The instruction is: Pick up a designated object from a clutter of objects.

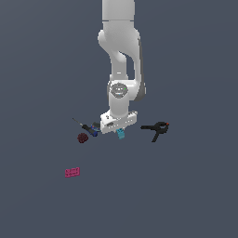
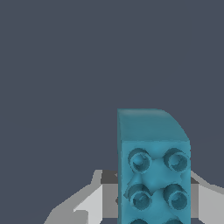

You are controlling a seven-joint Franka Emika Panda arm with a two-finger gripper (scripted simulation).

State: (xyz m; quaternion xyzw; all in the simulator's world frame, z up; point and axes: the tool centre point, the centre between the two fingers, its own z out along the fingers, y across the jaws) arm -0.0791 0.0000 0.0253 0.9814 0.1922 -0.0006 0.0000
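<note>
Now I have the teal brick (image 2: pixel 153 166) between my fingers (image 2: pixel 94 203), gripper (image 1: pixel 120 132) closed on it, between the screwdriver (image 1: pixel 87 127) and clamp (image 1: pixel 157 129). Grasp looks made; next comes a straight, steady lift.

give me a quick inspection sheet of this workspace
surface: plain dark grey floor, no marks seen
job's thing: teal brick between the gripper's fingers, studs facing the wrist camera
clutter: screwdriver and red lump on the exterior view's left of the gripper, black clamp on its right, magenta brick apart, nearer the camera
grippers: gripper shut on the teal brick, low over the floor
cables: nothing seen
surroundings: nothing seen
</note>
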